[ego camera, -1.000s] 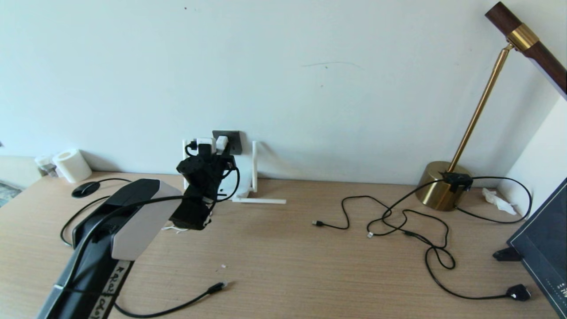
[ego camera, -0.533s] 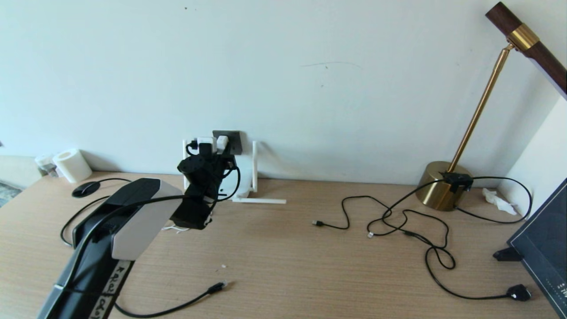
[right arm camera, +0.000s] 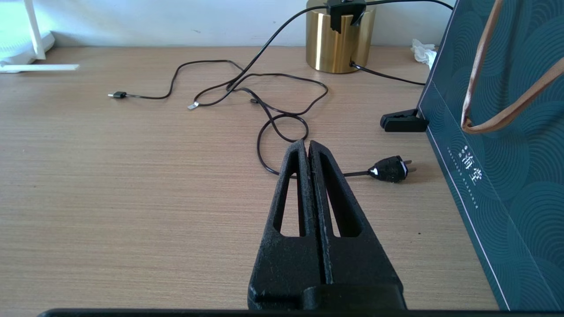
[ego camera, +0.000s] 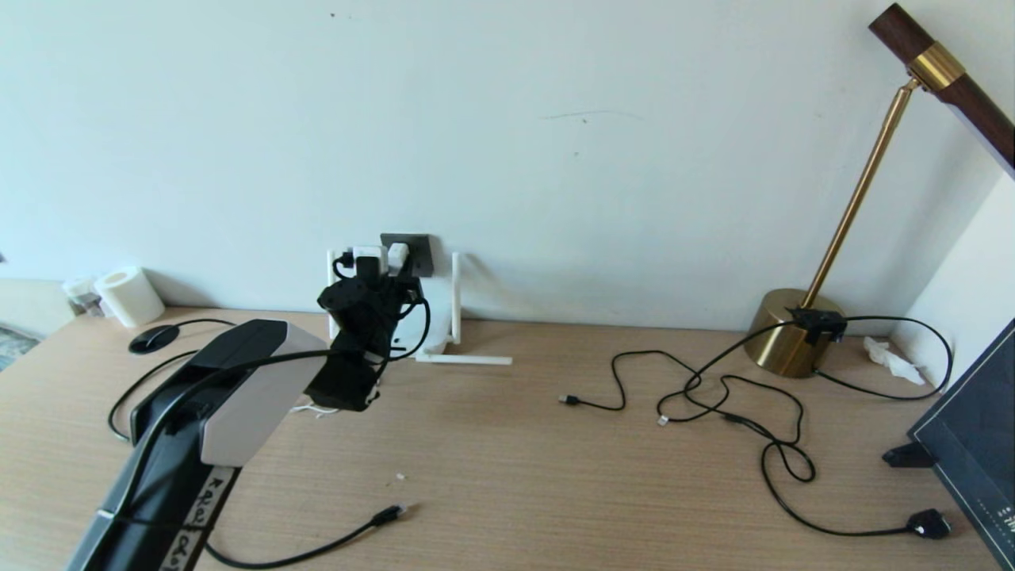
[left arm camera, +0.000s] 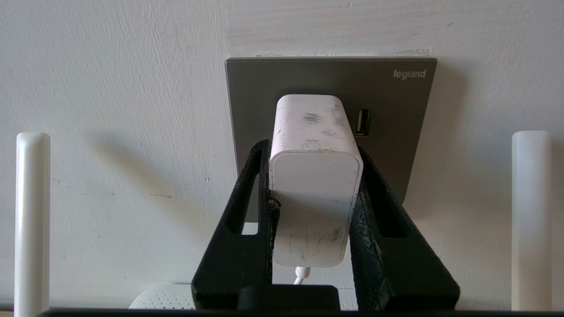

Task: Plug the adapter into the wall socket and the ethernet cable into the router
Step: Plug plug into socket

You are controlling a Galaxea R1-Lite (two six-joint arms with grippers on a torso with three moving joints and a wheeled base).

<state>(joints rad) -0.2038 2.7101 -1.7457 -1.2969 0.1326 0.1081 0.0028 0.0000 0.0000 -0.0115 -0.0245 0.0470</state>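
Left claw holding the adapter against the wall socket

My left claw (left arm camera: 313, 176) is clamped on the adapter (left arm camera: 313, 176), whose far end meets the wall socket (left arm camera: 396, 101) on the far wall, its thin white cord (left arm camera: 300, 275) hanging below; router (ego camera: 428, 341) antennas stand either side of the plate; the ethernet cable (ego camera: 317, 547) lies loose on the near-left surface (ego camera: 507, 444), plug (ego camera: 390, 515) unconnected; my right claw (right arm camera: 307, 152) sits pinched together and empty over the right side, near a black plug (right arm camera: 388, 169), a brass lamp base (right arm camera: 337, 44) and a teal bag (right arm camera: 506, 154).
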